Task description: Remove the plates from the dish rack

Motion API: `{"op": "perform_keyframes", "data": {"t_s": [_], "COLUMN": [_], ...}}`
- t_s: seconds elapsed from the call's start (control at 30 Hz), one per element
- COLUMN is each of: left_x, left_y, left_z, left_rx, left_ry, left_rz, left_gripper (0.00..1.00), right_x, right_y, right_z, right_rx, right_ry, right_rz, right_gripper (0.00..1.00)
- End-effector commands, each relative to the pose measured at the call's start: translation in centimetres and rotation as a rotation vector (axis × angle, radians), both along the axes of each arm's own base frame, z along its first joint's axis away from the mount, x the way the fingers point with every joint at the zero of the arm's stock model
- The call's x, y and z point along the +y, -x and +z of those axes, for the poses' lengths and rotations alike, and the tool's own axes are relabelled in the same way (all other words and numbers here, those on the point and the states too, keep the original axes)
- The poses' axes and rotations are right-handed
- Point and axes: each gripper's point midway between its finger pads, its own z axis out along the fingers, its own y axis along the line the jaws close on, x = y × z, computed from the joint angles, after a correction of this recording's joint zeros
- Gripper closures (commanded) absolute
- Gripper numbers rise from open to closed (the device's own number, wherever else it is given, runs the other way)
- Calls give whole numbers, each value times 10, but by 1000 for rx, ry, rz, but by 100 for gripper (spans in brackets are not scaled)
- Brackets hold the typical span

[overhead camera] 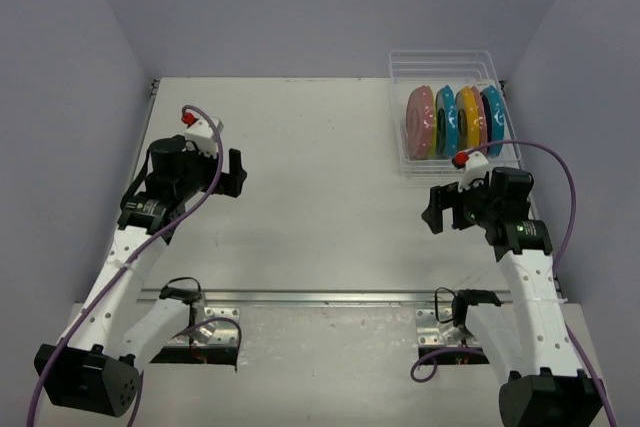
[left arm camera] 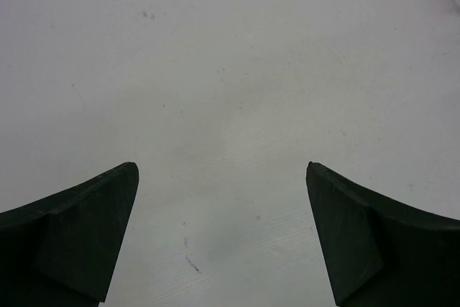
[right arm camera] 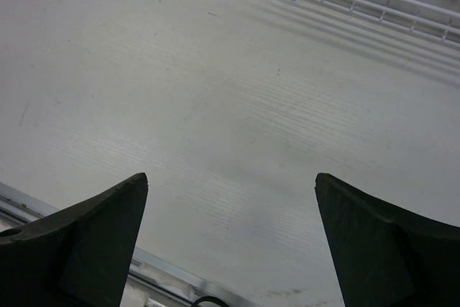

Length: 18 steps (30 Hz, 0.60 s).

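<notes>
All the plates (overhead camera: pixel 450 119) are in the dish rack (overhead camera: pixel 442 59), so we think the job is just starting. The rack sits in the upper right of the top view, on the pale surface (overhead camera: pixel 320 147). The right end effector (overhead camera: pixel 436 209) hangs just below the rack in that view, near it but not touching. Its two fingers are wide apart and hold nothing. The left end effector (overhead camera: pixel 234 174) is at the left of the frame, well apart from the rack. Its fingers are wide apart and empty too.

We think the right arm should go first, since it is closest. To do it well, we should come down from above and turn the fingers so that one goes on each side of one plate's thin edge. The plates stand very close, so we should start at an end of the row, where there is room for a finger. Then we squeeze softly, lift straight up so the plate does not catch on the ribs, and lay it on a bare part of the surface.

The plates are round and stand on their edges in a row. A pink plate (overhead camera: pixel 420 123) is at the left end, then come blue, orange-yellow, a second pink and blue again, with thin yellow-green edges between. Any pattern is too small to see. The rack is see-through, with thin ribs.
</notes>
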Motion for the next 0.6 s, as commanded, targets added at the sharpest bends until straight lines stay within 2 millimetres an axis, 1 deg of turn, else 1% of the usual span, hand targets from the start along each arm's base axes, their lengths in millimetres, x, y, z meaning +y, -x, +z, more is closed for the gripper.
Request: {"op": "perform_keyframes", "data": {"t_s": [0.0, 0.13, 0.23, 0.27, 0.3, 0.37, 0.43, 0.47, 0.5, 0.57], "left_x": [-1, -3, -3, -3, -4, -3, -2, -2, -2, -1], "left_y": [-8, -8, -9, -9, -9, -10, -12, -12, -13, -13], "left_z": [17, 15, 15, 15, 16, 16, 17, 18, 19, 19], "left_rx": [-60, -53, -51, -50, -50, -49, -50, -51, -51, -52], "left_ry": [11, 16, 15, 17, 17, 12, 9, 10, 11, 10], "left_rz": [-11, -18, -18, -19, -21, -18, -13, -11, -8, -5], "left_gripper": [0, 0, 0, 0, 0, 0, 0, 0, 0, 0], "right_x": [1, -5, -15, -18, -21, -26, -30, -34, -38, -49], "right_y": [-8, -14, -31, -33, -47, -64, -88, -96, -108, -128], "right_z": [9, 15, 37, 31, 49, 65, 80, 74, 86, 87], "right_rx": [-43, -51, -83, -57, -80, -81, -80, -50, -67, -32], "right_ry": [-1, 16, 57, 67, 84, 108, 133, 139, 142, 139], "right_rz": [1, -28, -60, -69, -72, -67, -50, -50, -51, -63], "right_gripper": [1, 1, 1, 1, 1, 3, 8, 9, 12, 16]}}
